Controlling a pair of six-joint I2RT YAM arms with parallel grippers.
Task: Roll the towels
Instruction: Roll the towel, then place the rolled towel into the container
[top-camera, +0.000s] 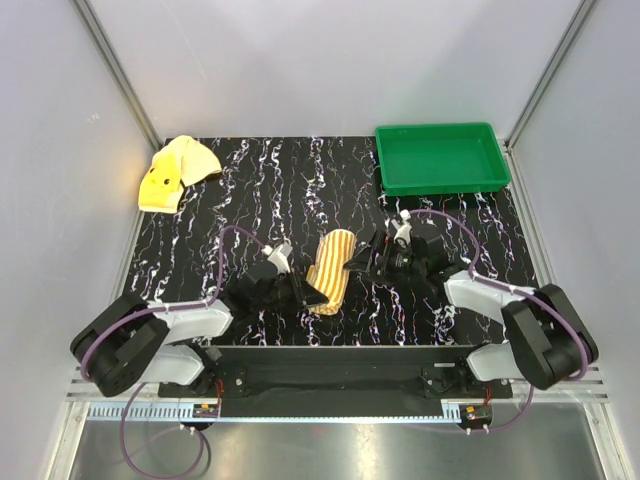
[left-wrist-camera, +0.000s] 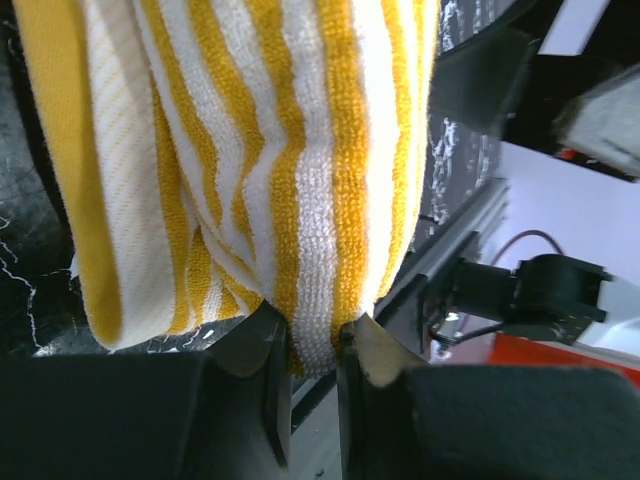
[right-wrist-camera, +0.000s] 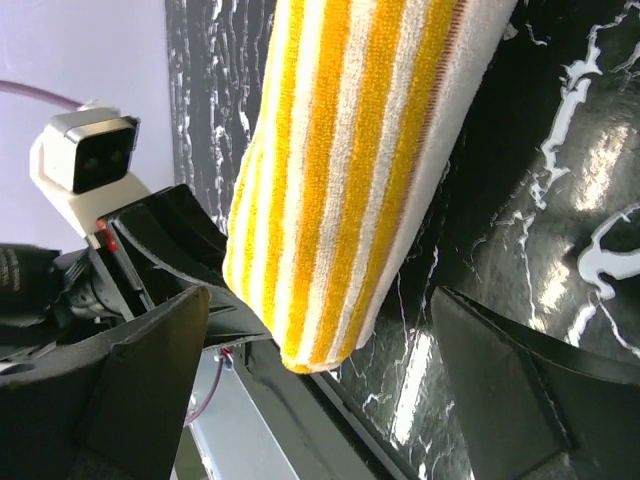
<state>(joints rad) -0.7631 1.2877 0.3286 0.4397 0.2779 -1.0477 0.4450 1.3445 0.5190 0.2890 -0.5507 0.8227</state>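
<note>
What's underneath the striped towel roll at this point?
Black marbled table shows beside the striped towel, and the left gripper pinches its near end. The surface directly beneath is covered by the roll itself.

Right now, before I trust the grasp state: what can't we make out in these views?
- Striped towel lettering: shown in no view; both wrist views cut the roll off at the top edge.
- Left pincer: too dark and small in the top view to separate the fingertips.
- Right pincer: open near the roll's end; touching or not is unclear.
- Yellow towel: top view only; its dark spots are too small to identify.
</note>
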